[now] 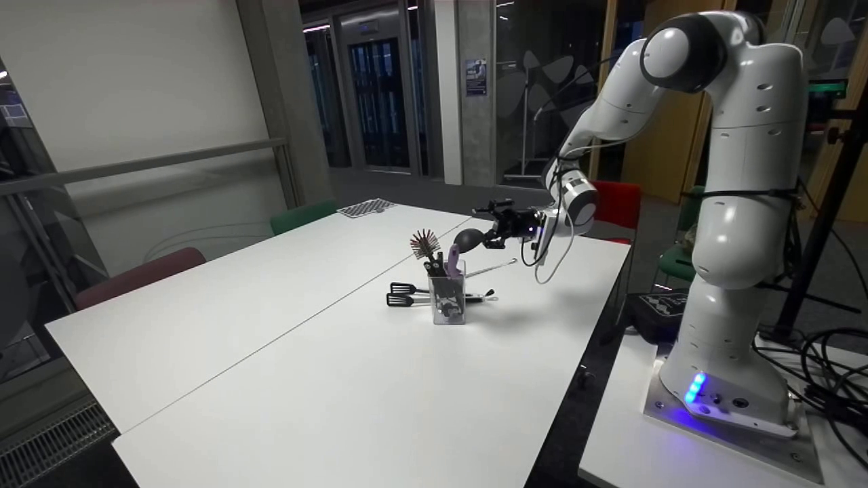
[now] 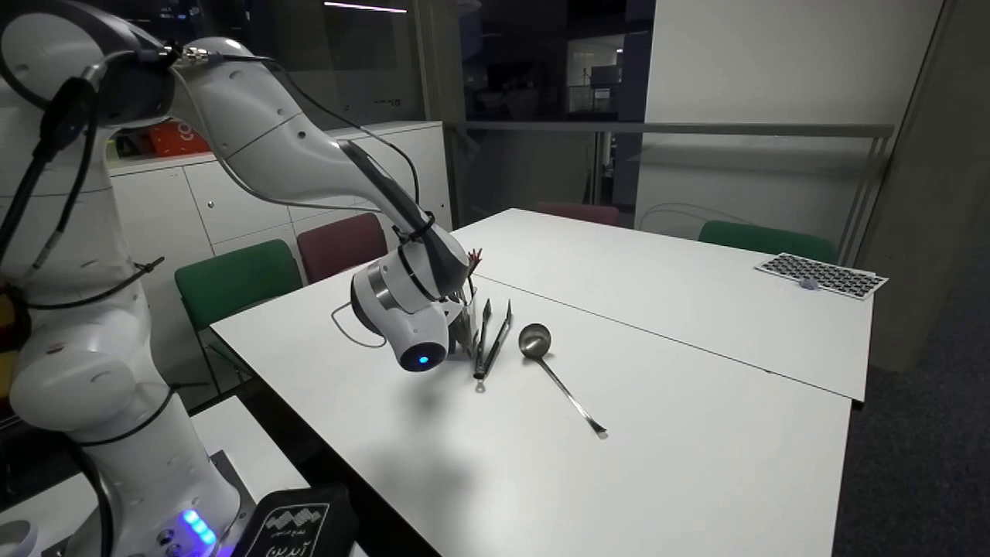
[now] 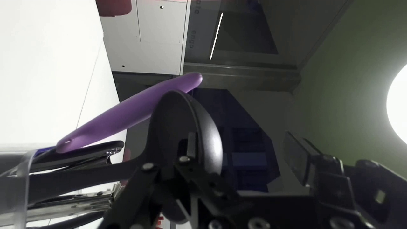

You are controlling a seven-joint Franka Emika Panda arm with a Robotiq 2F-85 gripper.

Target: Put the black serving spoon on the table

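The black serving spoon stands bowl-up in a clear container (image 1: 449, 315) on the white table (image 1: 380, 393). Its dark round bowl (image 1: 468, 240) shows above the container in an exterior view and large in the wrist view (image 3: 168, 124). My gripper (image 1: 485, 227) is at the bowl's height, reaching sideways. In the wrist view the gripper (image 3: 246, 152) is open with a wide gap. Its left finger overlaps the bowl by the rim, and the bowl's rounded back faces the gap. I cannot tell whether they touch. The arm hides my gripper and the spoon in an exterior view.
A purple handle (image 3: 127, 111) leans close beside the bowl. A spiky-headed utensil (image 1: 425, 244) also stands in the container. Tongs with black slotted heads (image 1: 400, 299) and a steel ladle (image 2: 534, 340) lie on the table by the container. A checkered board (image 2: 824, 276) lies at the far edge.
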